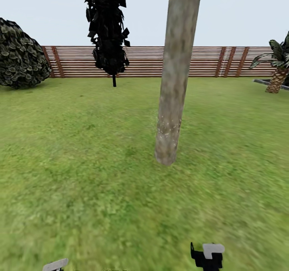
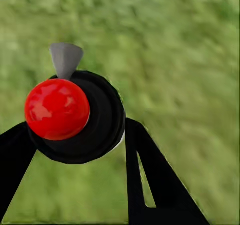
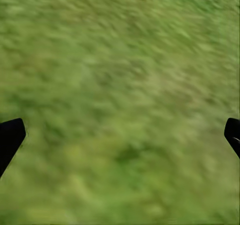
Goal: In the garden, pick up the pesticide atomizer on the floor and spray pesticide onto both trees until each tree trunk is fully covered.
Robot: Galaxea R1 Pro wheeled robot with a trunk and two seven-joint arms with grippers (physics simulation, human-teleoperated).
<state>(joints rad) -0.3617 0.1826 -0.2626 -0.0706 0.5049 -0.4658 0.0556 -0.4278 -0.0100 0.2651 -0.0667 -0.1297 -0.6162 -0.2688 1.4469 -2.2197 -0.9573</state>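
While green lawn (image 1: 80, 162) runs open to the slat fence (image 1: 160, 62), the trunk (image 1: 174, 82) stands ahead; left gripper (image 2: 75, 135) clamps the atomizer (image 2: 75, 115), right gripper (image 3: 120, 135) spread wide.

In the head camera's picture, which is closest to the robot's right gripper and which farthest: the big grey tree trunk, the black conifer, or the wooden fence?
From the right gripper, low in the head view:
1. The tree trunk, just ahead, its foot on the grass.
2. The black conifer, farther back and to the left.
3. The wooden fence, behind the conifer, along the lawn's far edge.
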